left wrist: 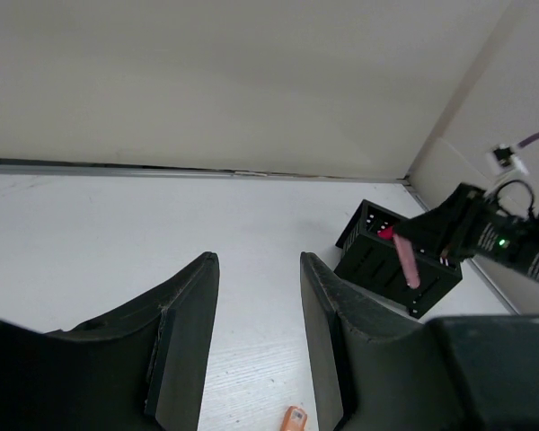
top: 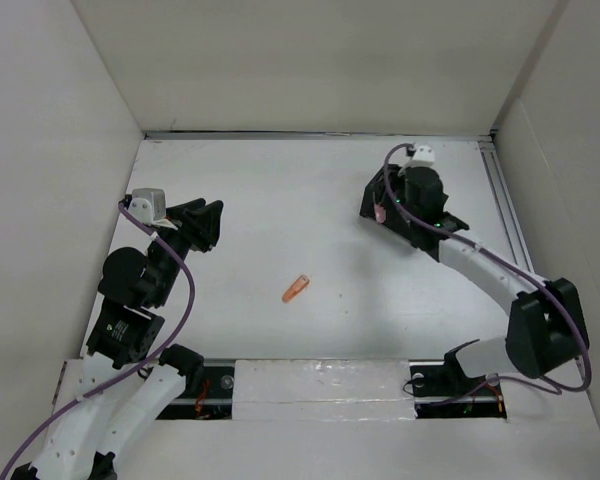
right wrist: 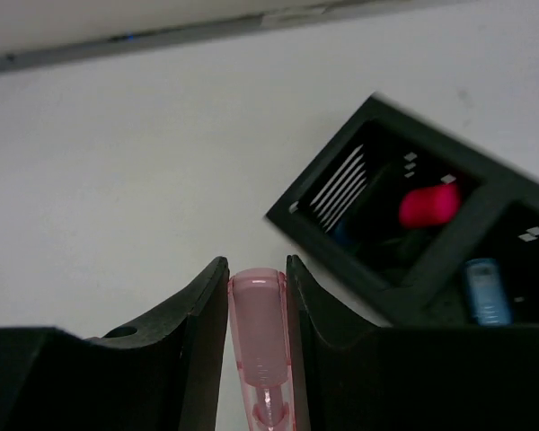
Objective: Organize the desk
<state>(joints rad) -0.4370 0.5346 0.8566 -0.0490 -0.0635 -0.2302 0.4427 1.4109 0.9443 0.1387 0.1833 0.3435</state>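
Pinched between the fingers of the right pincer [right wrist: 254,267], a pale pink translucent plastic tube [right wrist: 257,332] runs lengthwise along them. Its likely goal, the small black compartmented box [right wrist: 332,256], lies just ahead and to the right, much nearer this arm. The left pincer [left wrist: 259,260] hangs parted and empty. A small orange capsule-shaped piece [top: 296,289] lies slantwise mid-table. The matte white table [top: 280,190] spreads beneath both arms, bordered by white wall panels [top: 310,60] and a metal rail [top: 505,200].

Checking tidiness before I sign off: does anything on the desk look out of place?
A small orange item lies alone on the desk, apart from the black compartmented box at the right, which holds other small things. A pink translucent piece is clamped in the right gripper. Nothing looks spilled or damaged.
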